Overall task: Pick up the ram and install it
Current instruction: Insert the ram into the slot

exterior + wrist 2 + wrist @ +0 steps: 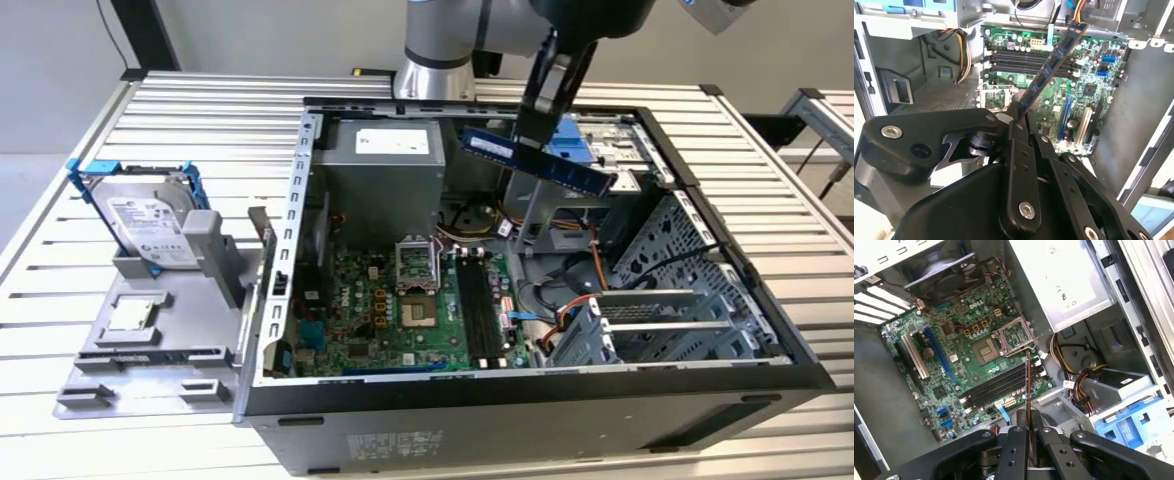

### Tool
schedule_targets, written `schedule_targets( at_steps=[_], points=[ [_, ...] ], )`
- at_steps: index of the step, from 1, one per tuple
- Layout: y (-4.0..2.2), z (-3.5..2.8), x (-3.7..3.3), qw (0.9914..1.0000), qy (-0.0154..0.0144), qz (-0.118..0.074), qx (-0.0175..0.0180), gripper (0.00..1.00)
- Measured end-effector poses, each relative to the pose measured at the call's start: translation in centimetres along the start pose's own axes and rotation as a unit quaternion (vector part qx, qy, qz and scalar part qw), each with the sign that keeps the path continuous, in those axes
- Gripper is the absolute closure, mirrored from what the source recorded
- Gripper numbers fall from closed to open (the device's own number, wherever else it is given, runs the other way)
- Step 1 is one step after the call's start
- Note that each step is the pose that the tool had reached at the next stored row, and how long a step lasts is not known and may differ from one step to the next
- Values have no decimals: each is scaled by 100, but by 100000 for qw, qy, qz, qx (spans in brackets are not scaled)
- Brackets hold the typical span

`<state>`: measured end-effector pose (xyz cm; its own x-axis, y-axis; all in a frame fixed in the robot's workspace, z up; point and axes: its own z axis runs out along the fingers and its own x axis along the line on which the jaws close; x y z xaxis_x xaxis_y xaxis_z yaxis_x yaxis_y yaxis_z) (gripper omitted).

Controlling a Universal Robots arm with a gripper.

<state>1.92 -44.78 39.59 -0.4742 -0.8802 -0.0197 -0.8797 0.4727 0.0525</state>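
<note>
Dark-blue and thin, the ram [547,162] hangs tilted in the air above the motherboard [360,310], well apart from that board's long black slots [481,315]. The pincer [525,135] is closed on the stick, its black fingers [1019,150] pinching it from both flat sides, over the motherboard in the open computer case [296,200].

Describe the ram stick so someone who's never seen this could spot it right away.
Find the open computer case; above it hangs the gripper. Clamped there, in the air, is the ram: a thin dark-blue stick with dark chips, unlike the black slots fixed on the motherboard below.
</note>
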Motion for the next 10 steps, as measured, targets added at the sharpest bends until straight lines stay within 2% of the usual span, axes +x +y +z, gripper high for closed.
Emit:
schedule_targets(
  at_steps=[5,10],
  points=[
    [0,0,0,99960,-146,2808,56,100],
    [0,0,0,99845,-291,5554,111,100]
  ],
)
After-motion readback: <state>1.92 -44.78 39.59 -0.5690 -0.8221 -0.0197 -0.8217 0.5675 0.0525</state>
